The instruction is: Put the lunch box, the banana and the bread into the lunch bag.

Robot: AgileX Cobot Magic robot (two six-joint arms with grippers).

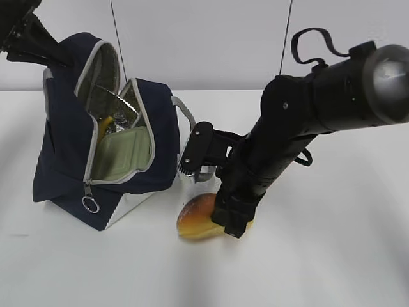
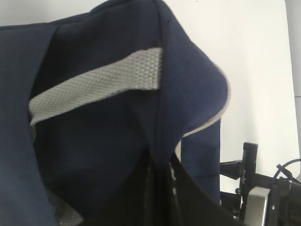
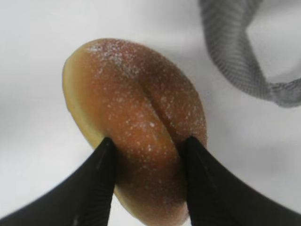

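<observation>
I note the boxy navy-blue fabric lunch bag [image 1: 105,160] standing unzipped, just left of the oval golden-brown bread roll [image 1: 197,216] on the table. My right gripper [image 3: 148,148] straddles the roll across its long axis, fingers touching both flanks, lift not confirmed. My left gripper, clenched, pins bag fabric.

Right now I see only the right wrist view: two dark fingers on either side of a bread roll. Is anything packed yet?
Observer: Yes. The lunch box, green lid showing, sits inside the open lunch bag.
Operator: And the banana?
Observer: The banana is in the bag too, behind the box.
Operator: What is the other arm doing?
Observer: The left gripper has pinched the bag's navy fabric at its top back edge.
Operator: Where is the bread?
Observer: The bread lies on the table, right of the bag.
</observation>
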